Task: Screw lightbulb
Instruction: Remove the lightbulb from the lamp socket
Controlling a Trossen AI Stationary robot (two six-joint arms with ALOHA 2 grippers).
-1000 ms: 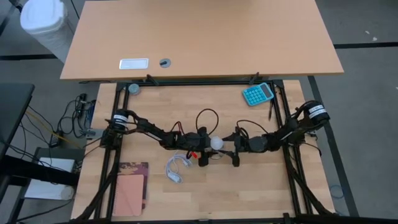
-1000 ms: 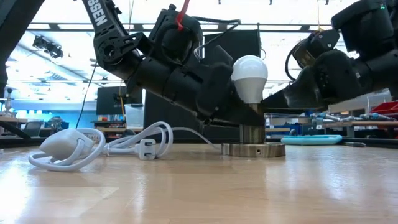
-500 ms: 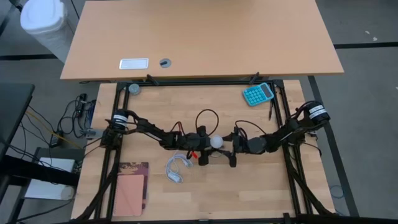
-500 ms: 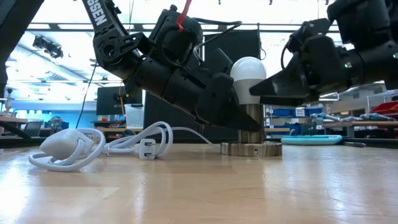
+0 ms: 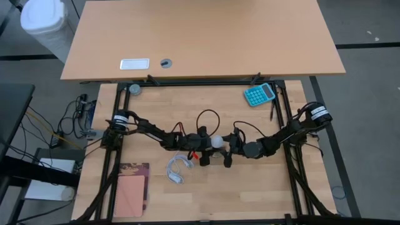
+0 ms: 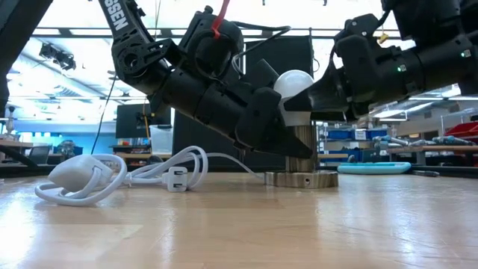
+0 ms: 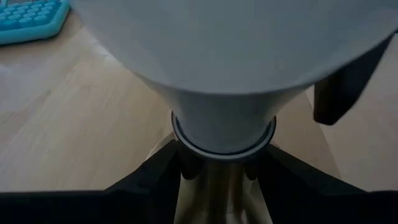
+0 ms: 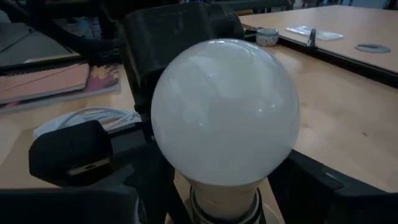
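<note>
Your lightbulb (image 6: 293,93) stands upright in the brass-coloured socket (image 6: 302,143), whose round flat base (image 6: 302,179) sits on the wooden table (image 5: 250,187) near its middle. In the left wrist view you see the bulb's pale tapered base (image 7: 222,124) meeting the metal socket neck (image 7: 217,193).

Your left gripper (image 6: 287,142) reaches in low from the left, its fingers (image 7: 149,180) set on either side of the socket neck, pinching it below the bulb. Your right gripper (image 5: 227,152) comes in from the right at bulb height; its fingers (image 8: 81,155) are spread, flanking the globe, and you cannot tell whether they touch it.

Left of the socket, a coiled white cord (image 6: 127,175) with its plug lies on the table. Further out you have a teal calculator (image 5: 259,94) at the back right and a pink notebook (image 5: 130,195) at the front left.
</note>
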